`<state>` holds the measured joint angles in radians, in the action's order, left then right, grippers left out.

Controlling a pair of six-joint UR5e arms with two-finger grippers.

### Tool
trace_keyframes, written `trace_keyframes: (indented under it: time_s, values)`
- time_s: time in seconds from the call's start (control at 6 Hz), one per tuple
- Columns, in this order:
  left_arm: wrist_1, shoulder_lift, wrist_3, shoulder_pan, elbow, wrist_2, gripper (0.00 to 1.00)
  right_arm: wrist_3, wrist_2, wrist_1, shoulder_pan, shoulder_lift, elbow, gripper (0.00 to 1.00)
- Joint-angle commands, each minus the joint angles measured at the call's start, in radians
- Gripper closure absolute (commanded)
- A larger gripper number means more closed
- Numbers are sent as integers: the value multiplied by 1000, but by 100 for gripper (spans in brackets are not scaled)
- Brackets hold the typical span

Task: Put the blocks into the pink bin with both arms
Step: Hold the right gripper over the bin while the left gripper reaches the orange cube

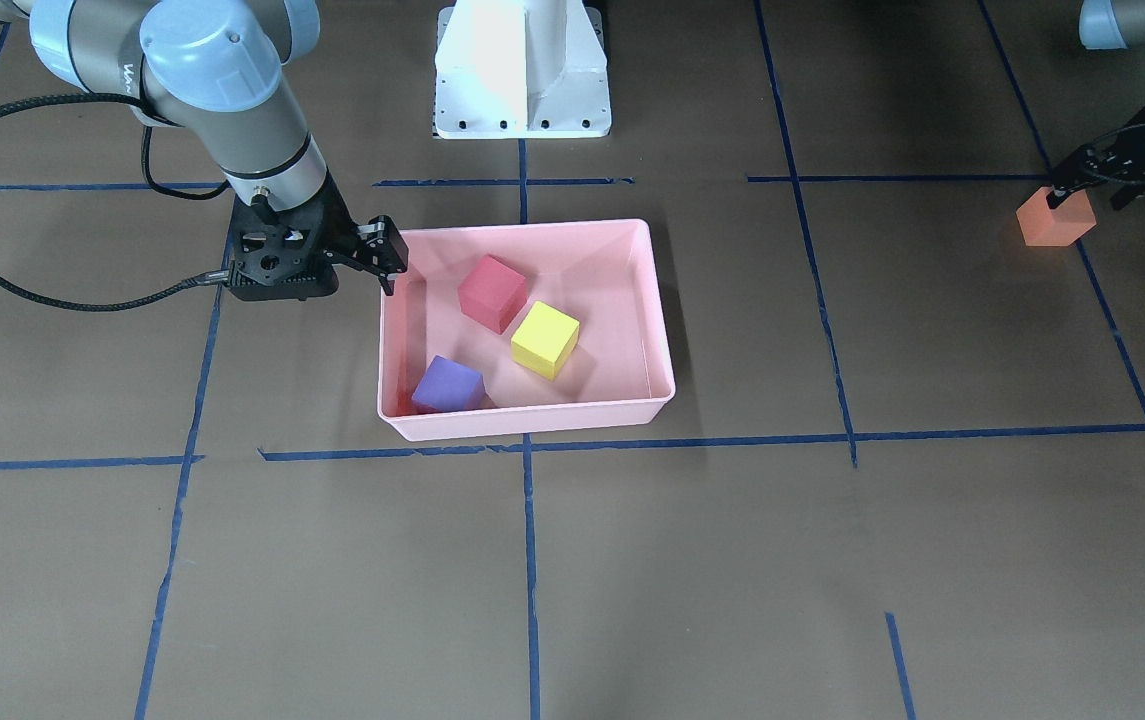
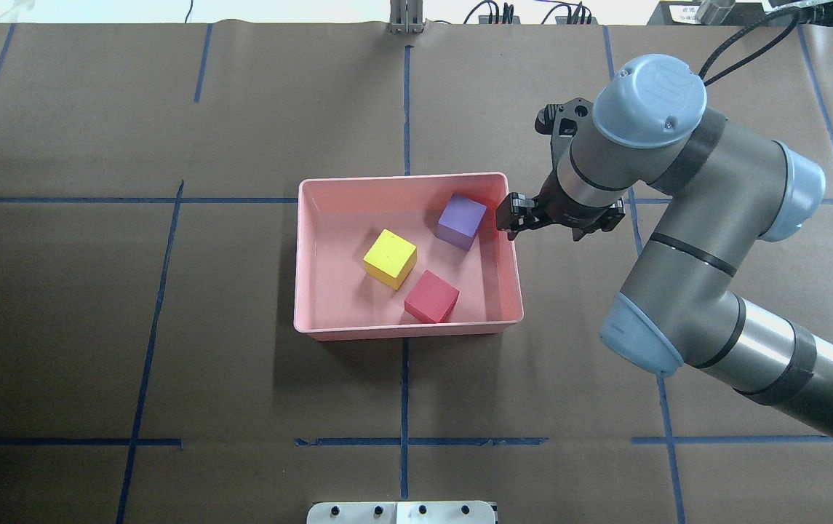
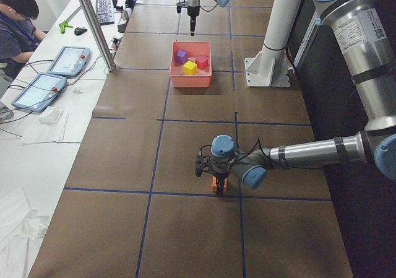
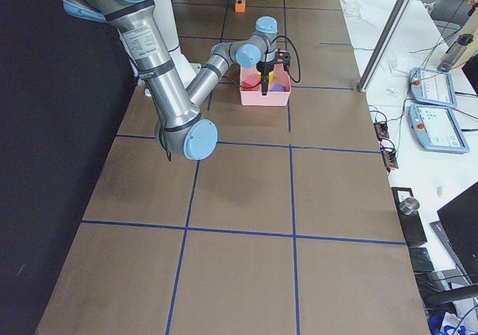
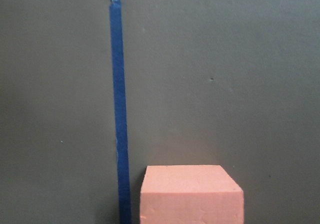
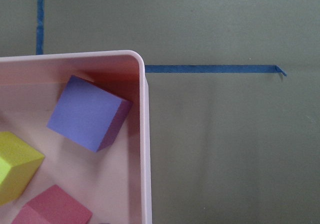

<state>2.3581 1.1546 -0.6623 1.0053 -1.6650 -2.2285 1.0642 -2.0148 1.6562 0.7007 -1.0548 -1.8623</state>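
Observation:
The pink bin (image 1: 532, 425) (image 2: 401, 329) sits mid-table. In it lie the red block (image 1: 492, 292), the yellow block (image 1: 544, 339) and the purple block (image 1: 447, 384) (image 6: 87, 113). My right gripper (image 1: 390, 275) (image 2: 511, 218) hangs above the bin's wall beside the purple block; it looks open and holds nothing. The orange block (image 1: 1054, 220) (image 5: 192, 196) rests on the table far from the bin, beside a blue tape line. My left gripper (image 1: 1082, 198) hovers right over the orange block and looks open. The fingers show in neither wrist view.
The white pedestal base (image 1: 522, 70) stands behind the bin. Blue tape lines (image 1: 692, 440) cross the brown table. A seated operator (image 3: 18, 12) and two tablets (image 3: 52, 73) are at a side desk alongside the table.

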Motion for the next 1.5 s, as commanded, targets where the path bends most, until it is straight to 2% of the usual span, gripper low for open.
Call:
trace_keyframes:
  time_s: [0.0, 0.17, 0.33, 0.5, 0.67, 1.33]
  values:
    - [1, 34, 0, -33, 54, 3, 0, -1, 4, -1, -3, -5, 0, 0]
    - [0, 42, 0, -39, 66, 3, 0, 0, 5, -1, -3, -5, 0, 0]
    - [3, 43, -3, -39, 67, 3, 12, -1, 5, -1, -3, -5, 0, 0]
    - [4, 43, -10, -39, 61, 1, 50, 0, 5, -1, -3, -5, 0, 0]
    - [4, 53, -7, -37, 53, 1, 57, -1, 5, -1, -3, -5, 0, 0]
    - [-26, 170, -16, -30, -129, 3, 57, -85, -16, 0, 46, -11, -15, 0]
